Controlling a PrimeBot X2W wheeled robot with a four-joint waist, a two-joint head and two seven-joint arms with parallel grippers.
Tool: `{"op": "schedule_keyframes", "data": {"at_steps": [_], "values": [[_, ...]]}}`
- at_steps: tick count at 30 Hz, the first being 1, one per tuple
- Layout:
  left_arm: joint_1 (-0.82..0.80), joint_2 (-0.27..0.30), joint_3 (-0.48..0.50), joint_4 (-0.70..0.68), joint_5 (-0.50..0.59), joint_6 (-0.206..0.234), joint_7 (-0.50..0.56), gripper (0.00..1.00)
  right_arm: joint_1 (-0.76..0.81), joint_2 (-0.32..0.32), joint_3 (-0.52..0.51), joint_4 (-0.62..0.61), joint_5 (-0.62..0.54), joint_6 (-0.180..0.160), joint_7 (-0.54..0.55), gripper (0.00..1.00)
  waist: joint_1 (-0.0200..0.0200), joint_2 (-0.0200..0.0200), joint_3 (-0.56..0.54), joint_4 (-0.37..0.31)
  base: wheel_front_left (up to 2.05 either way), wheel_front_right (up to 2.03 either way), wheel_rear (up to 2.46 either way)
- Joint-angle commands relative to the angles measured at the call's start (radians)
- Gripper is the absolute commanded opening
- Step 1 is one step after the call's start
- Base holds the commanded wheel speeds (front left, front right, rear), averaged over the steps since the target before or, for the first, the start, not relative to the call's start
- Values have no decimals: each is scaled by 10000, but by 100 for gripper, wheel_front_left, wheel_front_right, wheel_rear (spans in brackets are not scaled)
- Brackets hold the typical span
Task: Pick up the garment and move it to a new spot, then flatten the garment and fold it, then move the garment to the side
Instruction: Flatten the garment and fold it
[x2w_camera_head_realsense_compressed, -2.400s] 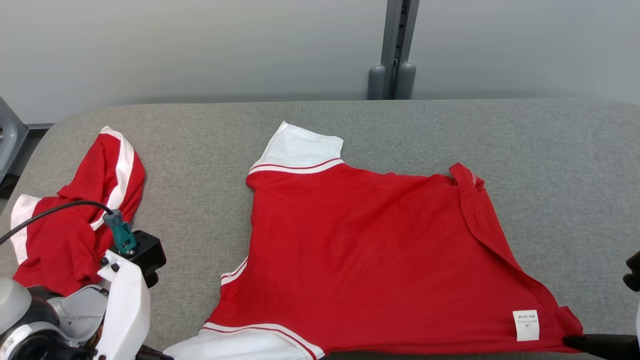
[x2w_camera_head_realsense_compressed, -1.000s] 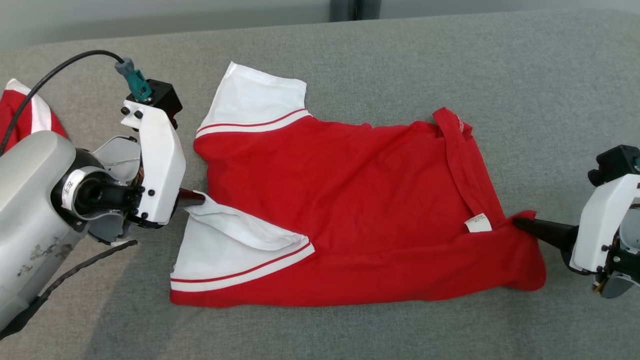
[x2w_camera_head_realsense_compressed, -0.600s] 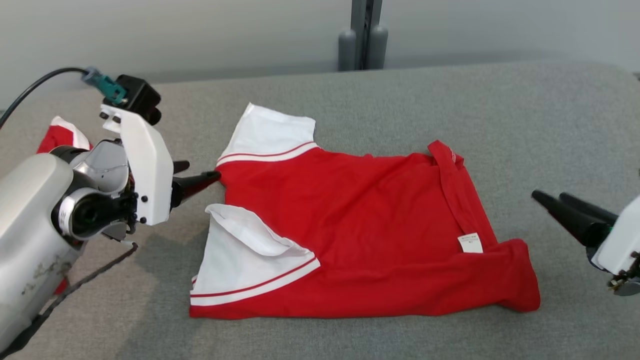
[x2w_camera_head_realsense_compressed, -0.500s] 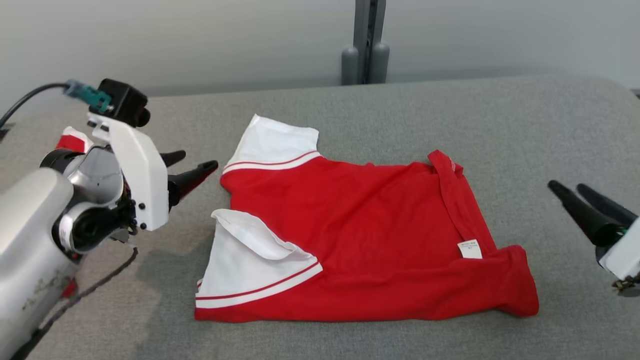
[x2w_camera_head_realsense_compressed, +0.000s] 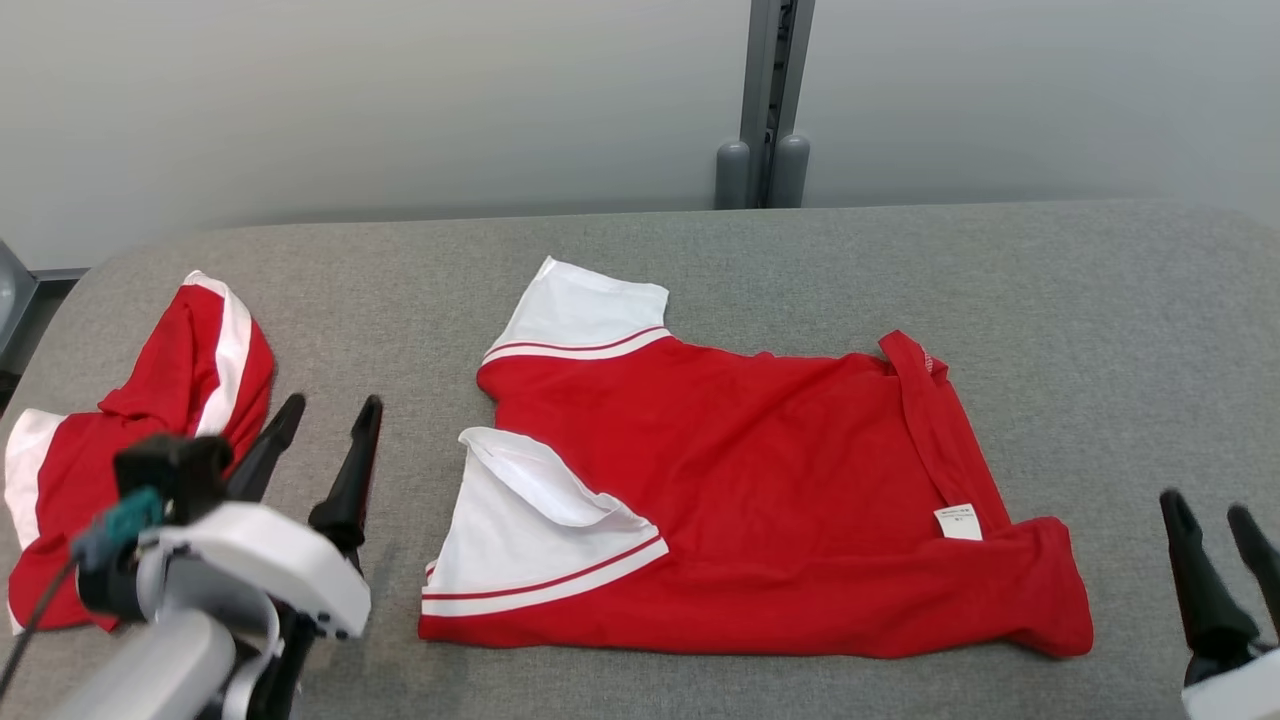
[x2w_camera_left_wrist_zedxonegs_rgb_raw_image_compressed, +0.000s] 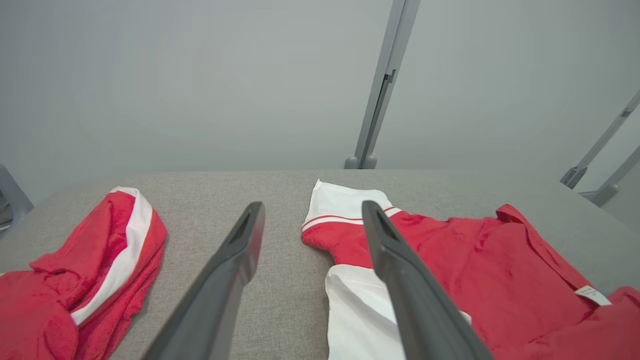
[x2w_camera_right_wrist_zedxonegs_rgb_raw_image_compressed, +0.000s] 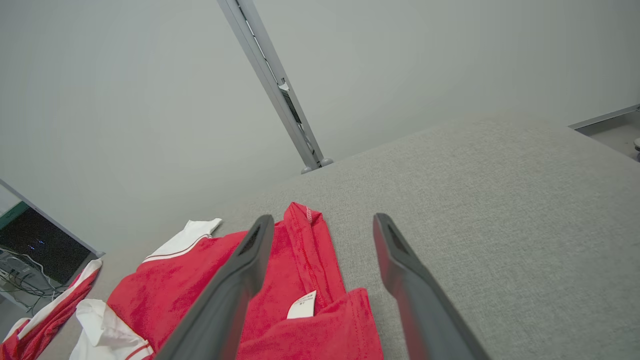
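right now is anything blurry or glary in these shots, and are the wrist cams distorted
Head view: soft even light, no glare; the garment is sharp, the right hand slightly smeared. Left wrist view: clear, no hard shadow under the left hand. Right wrist view: wide-angle skew, the grey post leans hard.
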Motion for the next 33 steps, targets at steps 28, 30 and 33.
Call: {"op": "schedule_keyframes", "data": {"at_steps": [28, 30, 33], "values": [[894, -375, -1546, 1284, -259, -304, 2416, 100, -1639, -364, 1625, 4195, 667, 21, 1761, 100, 0, 0, 898, 103, 0, 0, 0], [668, -498, -1601, 1454, -213, -420, 2517, 100, -1782, -368, 1756, 4301, 734, 21, 1846, 100, 0, 0, 988, 114, 0, 0, 0], [433, -763, -1701, 1673, -207, -626, 2659, 100, -1899, -376, 1971, 4368, 854, 21, 1978, 100, 0, 0, 1070, 113, 0, 0, 0]]}}
